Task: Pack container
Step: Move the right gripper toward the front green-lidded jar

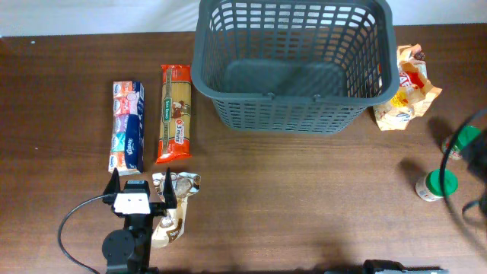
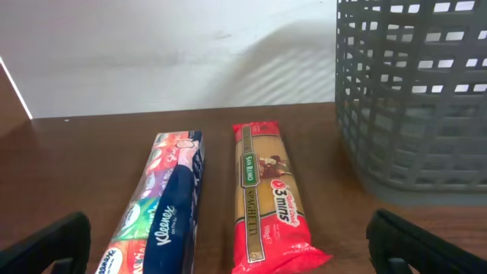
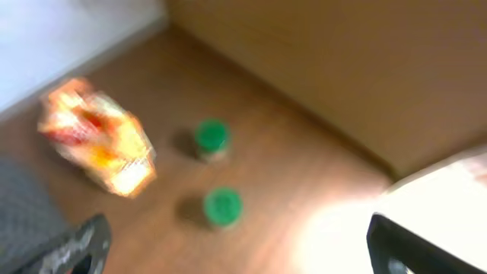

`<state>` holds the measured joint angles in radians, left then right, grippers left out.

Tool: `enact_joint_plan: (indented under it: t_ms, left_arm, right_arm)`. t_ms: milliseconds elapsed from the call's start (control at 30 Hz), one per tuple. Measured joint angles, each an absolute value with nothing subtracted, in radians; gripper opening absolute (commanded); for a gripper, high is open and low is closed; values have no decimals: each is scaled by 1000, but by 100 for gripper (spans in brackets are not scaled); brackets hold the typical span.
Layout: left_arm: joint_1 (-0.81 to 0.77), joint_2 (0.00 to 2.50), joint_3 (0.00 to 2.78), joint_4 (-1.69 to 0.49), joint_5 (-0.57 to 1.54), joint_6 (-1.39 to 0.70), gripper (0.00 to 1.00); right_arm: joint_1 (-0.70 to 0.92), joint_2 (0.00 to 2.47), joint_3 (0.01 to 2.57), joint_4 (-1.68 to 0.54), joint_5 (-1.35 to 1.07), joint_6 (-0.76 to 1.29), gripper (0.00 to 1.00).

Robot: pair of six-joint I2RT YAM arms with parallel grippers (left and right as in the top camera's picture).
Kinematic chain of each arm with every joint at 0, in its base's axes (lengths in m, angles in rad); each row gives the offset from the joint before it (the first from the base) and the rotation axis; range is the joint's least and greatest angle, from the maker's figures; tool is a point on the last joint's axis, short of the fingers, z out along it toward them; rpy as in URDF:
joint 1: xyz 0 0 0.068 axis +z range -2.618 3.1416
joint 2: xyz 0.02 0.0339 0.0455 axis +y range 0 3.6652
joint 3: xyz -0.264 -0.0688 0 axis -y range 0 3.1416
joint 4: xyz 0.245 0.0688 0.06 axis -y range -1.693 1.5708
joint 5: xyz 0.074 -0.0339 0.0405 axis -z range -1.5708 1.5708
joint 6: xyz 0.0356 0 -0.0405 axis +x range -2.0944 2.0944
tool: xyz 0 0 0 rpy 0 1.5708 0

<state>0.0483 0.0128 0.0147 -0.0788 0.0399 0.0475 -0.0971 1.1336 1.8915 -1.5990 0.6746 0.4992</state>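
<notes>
Nothing packed yet: both grippers spread, container empty.
Our left gripper (image 1: 141, 180) is spread wide with nothing between its fingers. The spaghetti packet (image 2: 270, 202) and Kleenex pack (image 2: 163, 205) lie just ahead of it, and the container (image 1: 289, 61) sits further ahead to its right. A crinkled foil packet (image 1: 176, 199) sits under its right finger, so we risk snagging or dragging it on descent. The spaghetti is long: pinch it near one end and it'll likely droop and catch the rim. Right gripper (image 3: 236, 232) looks spread too, though the view is blurred. Green-lidded jars (image 3: 222, 205) and a snack bag (image 3: 99, 137) lie ahead of it, and a clipped jar tips easily.
</notes>
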Motion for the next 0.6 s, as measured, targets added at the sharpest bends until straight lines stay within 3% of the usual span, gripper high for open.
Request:
enact_joint_plan:
  t_ms: [200,467,600]
  left_arm:
    - [48,13,15,-79,40,47,99]
    - [48,13,15,-79,40,47,99]
    - [48,13,15,-79,40,47,99]
  right_arm:
    - [-340,1388,2027,-1652,574,621,99]
    - [-712,1508,2029,-1677,302,700,99]
    - [-807,1541,2032,-1690,216,707,99]
